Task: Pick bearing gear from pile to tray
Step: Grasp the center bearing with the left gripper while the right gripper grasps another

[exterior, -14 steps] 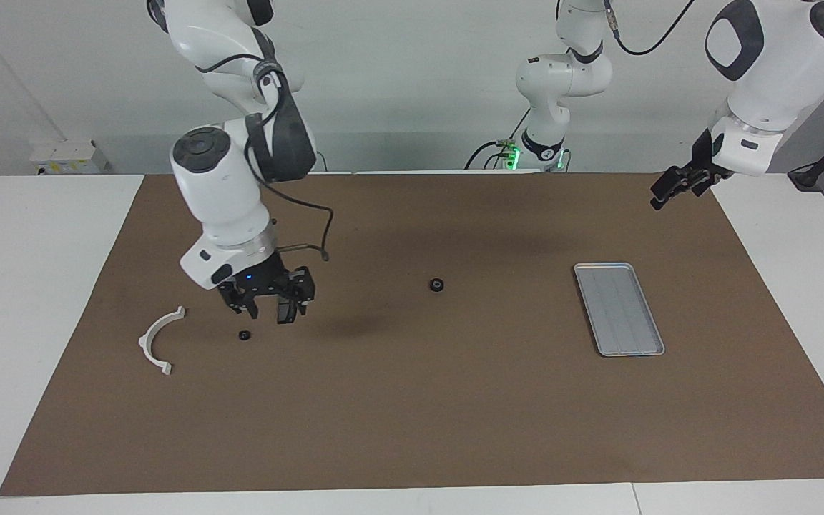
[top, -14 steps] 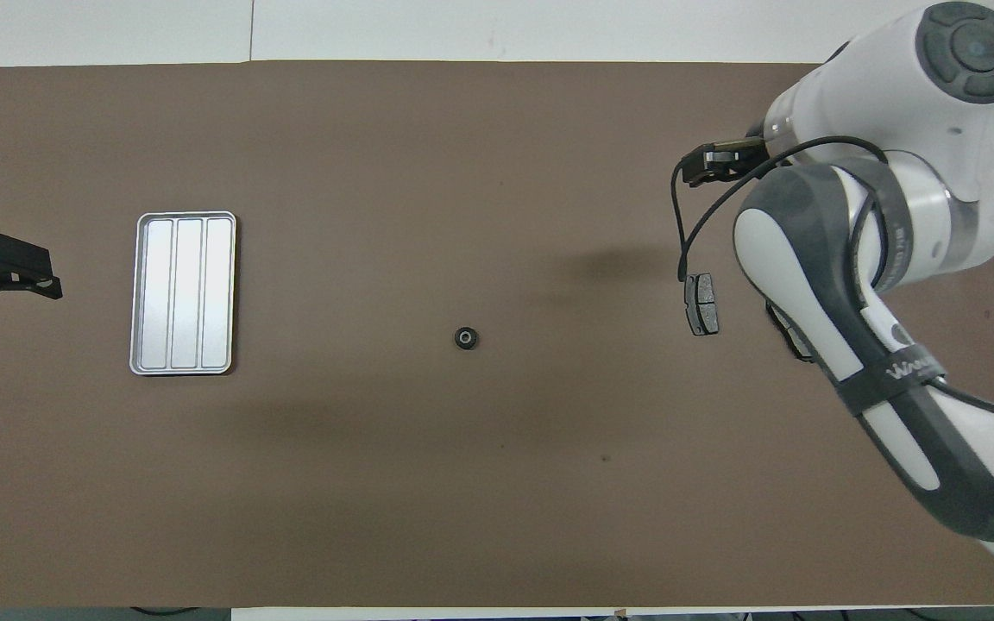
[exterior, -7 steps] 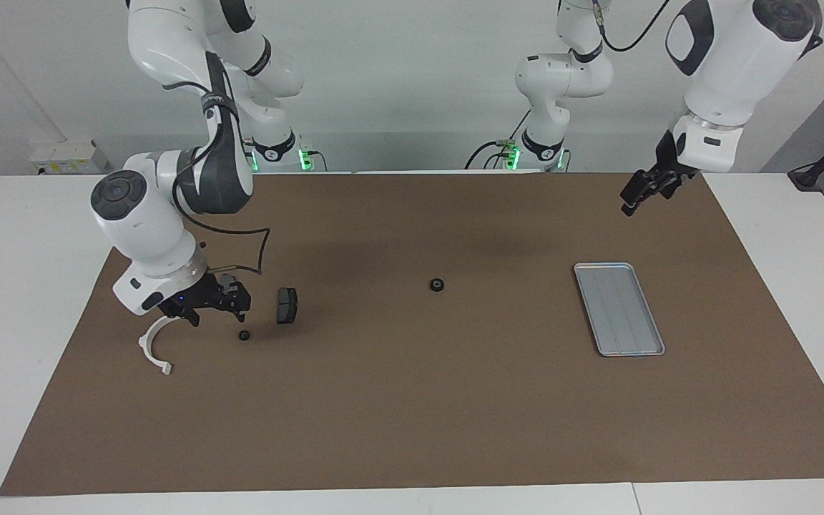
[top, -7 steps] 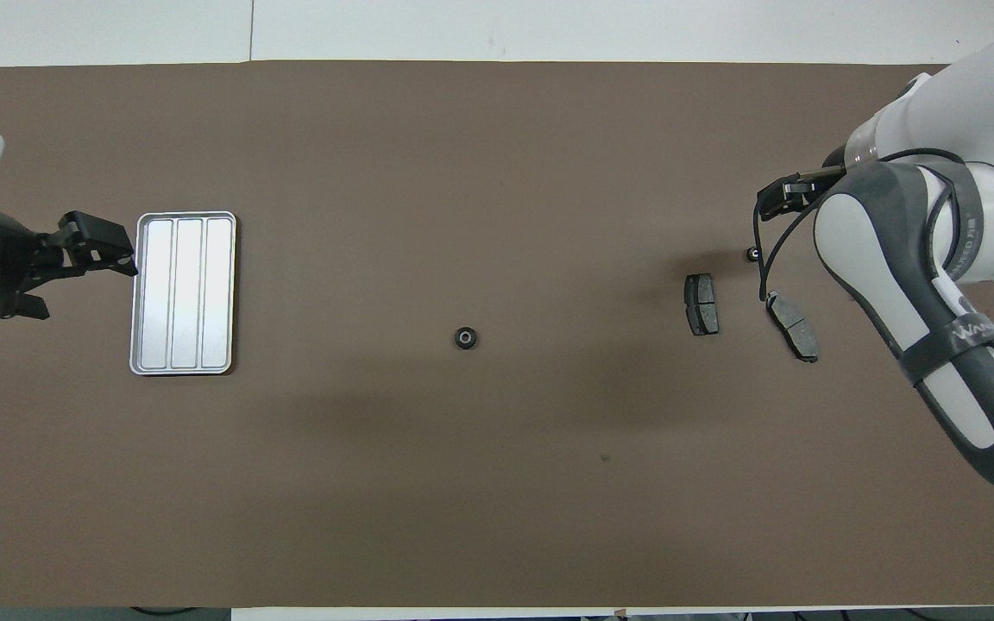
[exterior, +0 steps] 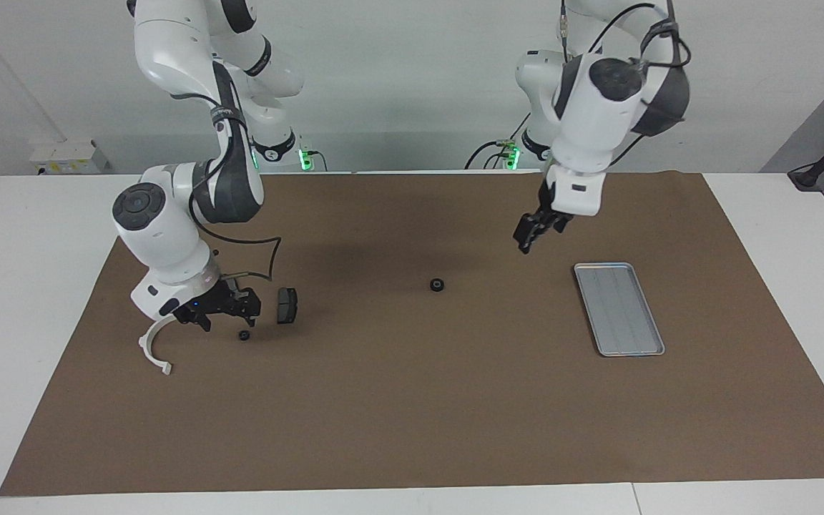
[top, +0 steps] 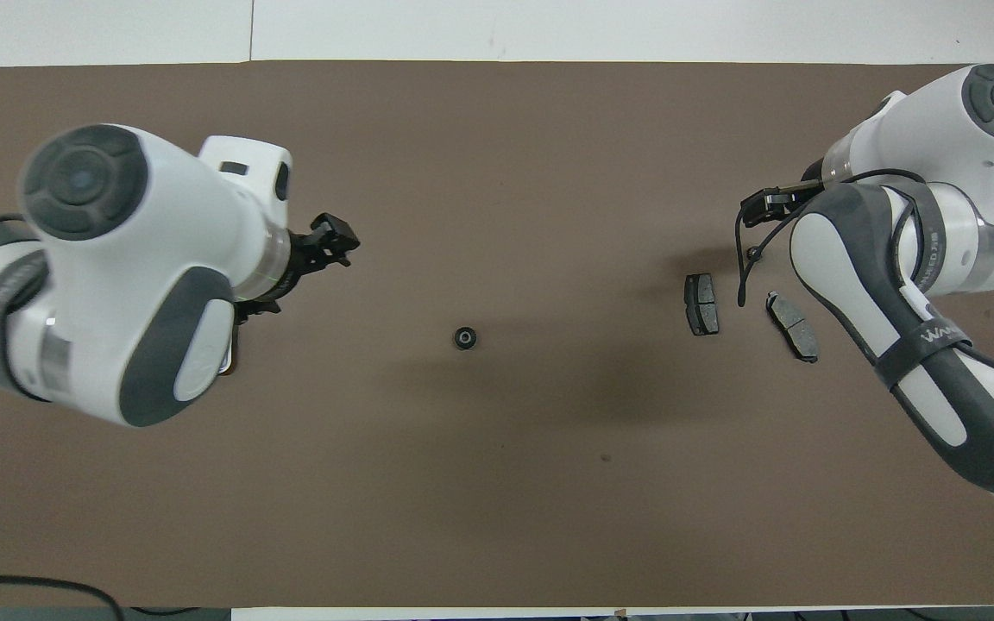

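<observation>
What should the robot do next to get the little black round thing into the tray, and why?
Probably the left end effector should drop toward the bearing gear lying alone mid-mat. It hangs open over bare mat between that gear and the tray, holding nothing, and is the arm closest to both. The right end effector hangs above the pile, by the brake pad.

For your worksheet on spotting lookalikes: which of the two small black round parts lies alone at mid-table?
The bearing gear with the pale centre, between pile and tray; the other round piece lies beside a brake pad.

Robotics lab: two arms, brown-matted table (exterior: 412,429)
</observation>
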